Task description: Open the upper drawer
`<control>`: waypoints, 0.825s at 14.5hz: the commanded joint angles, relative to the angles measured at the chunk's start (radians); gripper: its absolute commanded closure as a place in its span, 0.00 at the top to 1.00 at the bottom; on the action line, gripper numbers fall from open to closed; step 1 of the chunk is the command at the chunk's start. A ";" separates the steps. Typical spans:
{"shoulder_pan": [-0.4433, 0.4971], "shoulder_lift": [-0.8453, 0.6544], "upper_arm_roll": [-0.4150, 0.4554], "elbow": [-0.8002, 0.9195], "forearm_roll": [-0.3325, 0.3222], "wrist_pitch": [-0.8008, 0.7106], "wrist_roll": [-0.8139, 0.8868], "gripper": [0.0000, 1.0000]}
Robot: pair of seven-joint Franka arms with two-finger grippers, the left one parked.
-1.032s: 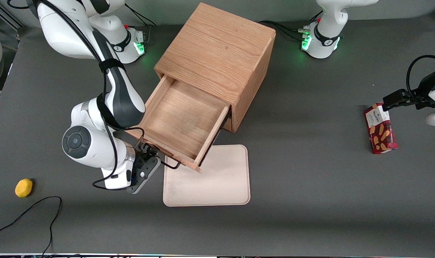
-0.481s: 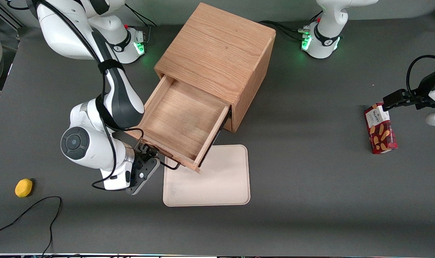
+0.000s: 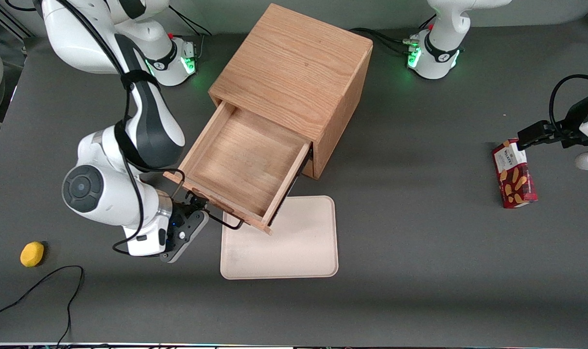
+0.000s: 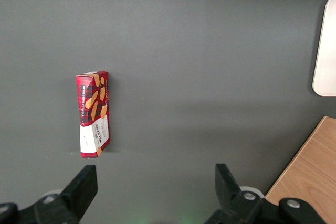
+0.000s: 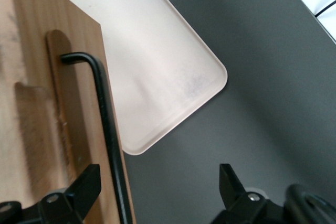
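The upper drawer (image 3: 245, 160) stands pulled well out of the light oak cabinet (image 3: 294, 72), its shallow wooden box showing empty. Its long black wire handle (image 3: 226, 224) runs along the oak front (image 5: 31, 103). My right gripper (image 3: 191, 206) is at the handle's end toward the working arm, in front of the drawer. In the right wrist view the gripper (image 5: 157, 182) is open wide. The handle (image 5: 107, 129) passes between the fingers, close to one finger (image 5: 86, 182) and well apart from its mate.
A beige tray (image 3: 294, 242) lies on the dark table just in front of the open drawer, partly under it. A yellow fruit (image 3: 32, 254) and a black cable (image 3: 42, 286) lie toward the working arm's end. A red biscuit box (image 3: 513, 179) lies toward the parked arm's end.
My right arm and gripper have risen a little. The drawer has stayed where it was.
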 commanded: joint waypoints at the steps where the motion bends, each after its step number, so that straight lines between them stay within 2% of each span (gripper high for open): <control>1: -0.011 -0.040 0.011 0.016 0.017 -0.056 0.043 1.00; 8: -0.010 -0.164 0.004 0.008 0.000 -0.126 0.190 1.00; 12: -0.008 -0.254 0.003 -0.039 -0.043 -0.149 0.254 1.00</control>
